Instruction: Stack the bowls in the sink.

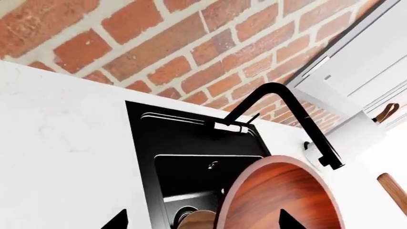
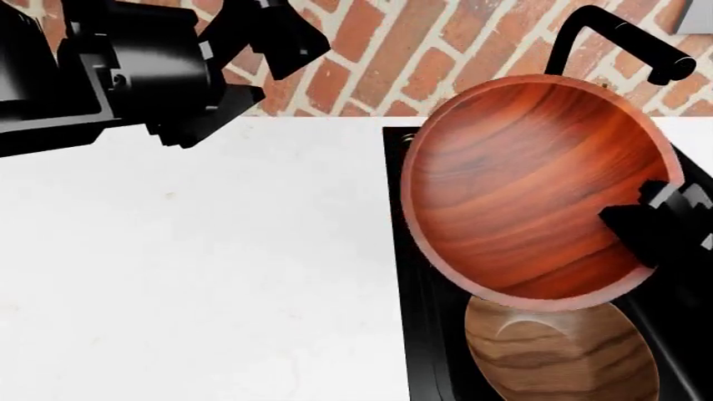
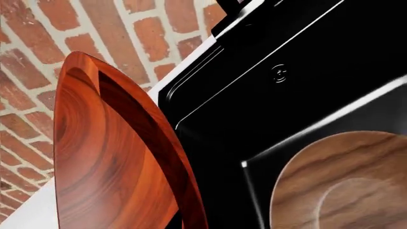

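Note:
A glossy reddish-brown bowl hangs tilted on edge above the black sink, its hollow facing the head camera. My right gripper is shut on its right rim. A light walnut bowl lies on the sink floor just below it. The right wrist view shows the reddish bowl edge-on, the walnut bowl lower in the basin and just a bit of its own fingertips at the bottom edge. My left gripper hovers open and empty over the counter to the sink's left; in its own view the gripper looks down on both bowls.
The tall black faucet rises behind the held bowl, close to its top rim. A white counter spreads left of the sink, backed by a brick wall. The round drain shows beside the walnut bowl. A wooden handle lies beyond the sink.

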You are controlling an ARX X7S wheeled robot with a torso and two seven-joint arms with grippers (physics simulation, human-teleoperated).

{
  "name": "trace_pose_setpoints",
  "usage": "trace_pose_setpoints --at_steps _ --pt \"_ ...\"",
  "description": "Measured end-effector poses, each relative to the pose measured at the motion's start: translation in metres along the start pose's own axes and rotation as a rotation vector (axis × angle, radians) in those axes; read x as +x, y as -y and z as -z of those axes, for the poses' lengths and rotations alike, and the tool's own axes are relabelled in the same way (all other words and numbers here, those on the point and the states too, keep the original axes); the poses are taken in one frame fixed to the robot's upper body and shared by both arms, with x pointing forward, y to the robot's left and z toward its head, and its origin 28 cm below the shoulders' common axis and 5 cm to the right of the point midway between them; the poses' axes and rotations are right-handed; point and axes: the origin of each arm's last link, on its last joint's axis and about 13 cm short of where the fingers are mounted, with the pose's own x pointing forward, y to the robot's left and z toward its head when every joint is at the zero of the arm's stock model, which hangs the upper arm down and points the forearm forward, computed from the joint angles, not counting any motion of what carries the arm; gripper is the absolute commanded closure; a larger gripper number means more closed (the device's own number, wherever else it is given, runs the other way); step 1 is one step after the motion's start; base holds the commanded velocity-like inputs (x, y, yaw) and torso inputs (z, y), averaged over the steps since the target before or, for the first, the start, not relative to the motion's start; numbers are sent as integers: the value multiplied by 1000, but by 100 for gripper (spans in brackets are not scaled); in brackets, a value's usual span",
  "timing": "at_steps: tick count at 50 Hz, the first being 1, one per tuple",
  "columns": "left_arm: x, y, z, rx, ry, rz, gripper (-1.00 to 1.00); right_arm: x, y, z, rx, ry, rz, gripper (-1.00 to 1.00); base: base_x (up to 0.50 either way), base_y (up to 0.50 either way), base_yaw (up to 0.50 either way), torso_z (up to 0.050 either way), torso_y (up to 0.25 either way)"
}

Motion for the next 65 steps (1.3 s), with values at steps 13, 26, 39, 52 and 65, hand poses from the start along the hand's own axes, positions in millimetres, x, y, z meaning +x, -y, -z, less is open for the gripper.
trace_pose_setpoints --at_steps 13,26,39,52,65 --pt "0 1 -1 2 4 5 -100 -8 14 2 11 19 85 100 0 0 0 0 0" --pt "2 0 -2 -2 4 5 -100 -10 26 3 23 33 146 100 0 0 0 0 1" --pt "3 -1 -1 -4 3 3 -100 1 37 5 23 18 198 100 0 0 0 0 0" --pt "4 -4 0 -10 2 -2 -100 16 46 8 3 -24 246 100 0 0 0 0 1" --pt "5 -5 0 -13 0 -6 -100 28 57 14 -11 -70 288 100 0 0 0 0 0"
